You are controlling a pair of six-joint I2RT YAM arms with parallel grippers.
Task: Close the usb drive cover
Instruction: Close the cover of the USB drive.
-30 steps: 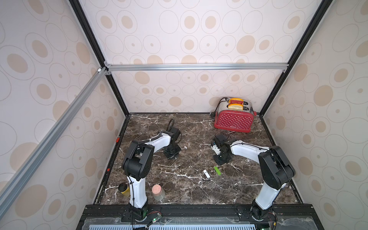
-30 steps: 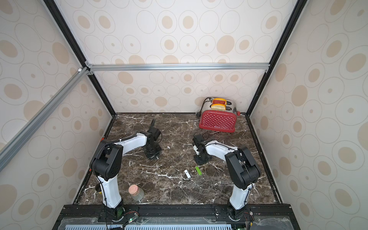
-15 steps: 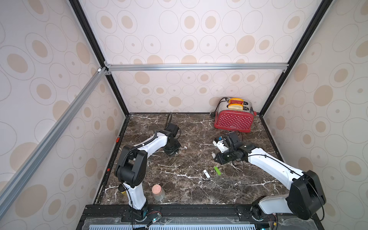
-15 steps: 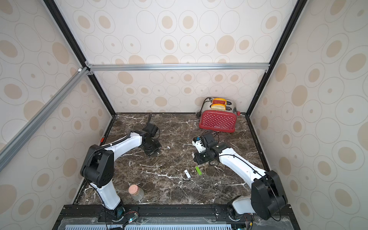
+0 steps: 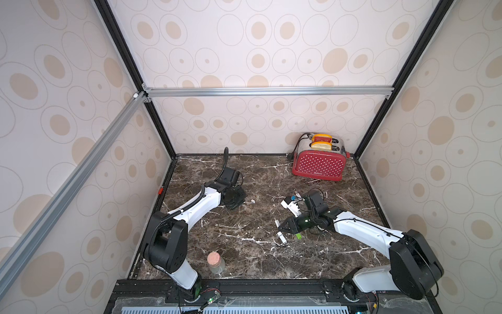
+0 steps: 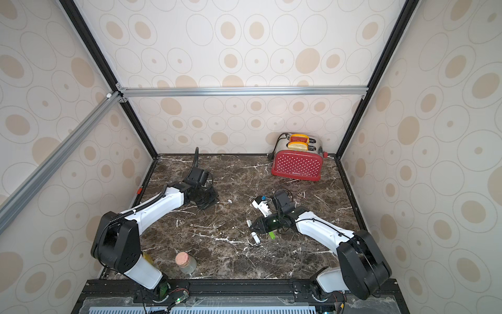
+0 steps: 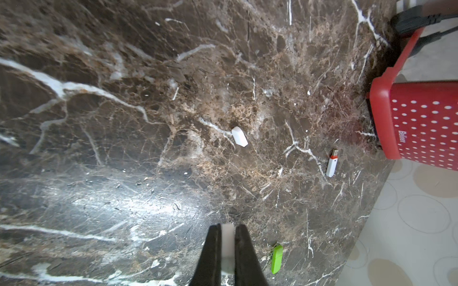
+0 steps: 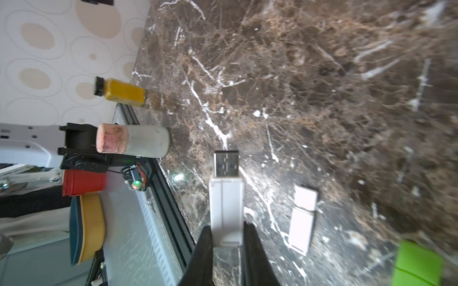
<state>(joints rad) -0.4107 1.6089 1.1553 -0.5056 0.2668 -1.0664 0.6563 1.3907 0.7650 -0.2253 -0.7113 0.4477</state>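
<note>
Marble top [image 5: 244, 252], arms well apart: right gripper [image 8: 226, 226] pinches the bare-plugged usb drive [image 8: 225, 198] by its tail, left gripper [image 7: 227, 226] clamps what's likely the cover [image 7: 228, 247]; off-axis mating could jam or twist either.

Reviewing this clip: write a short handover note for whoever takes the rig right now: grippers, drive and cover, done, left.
Left gripper: shut on a small white plastic piece, apparently the cover.
Right gripper: shut on the white plastic USB drive, silver metal plug bare.
The grippers are apart over the dark marble table; cover not on.
Done: both parts in hand. Left: line them up, push cover onto plug.
Leave the loose white cap, second white drive and green drive lying on the table.
</note>
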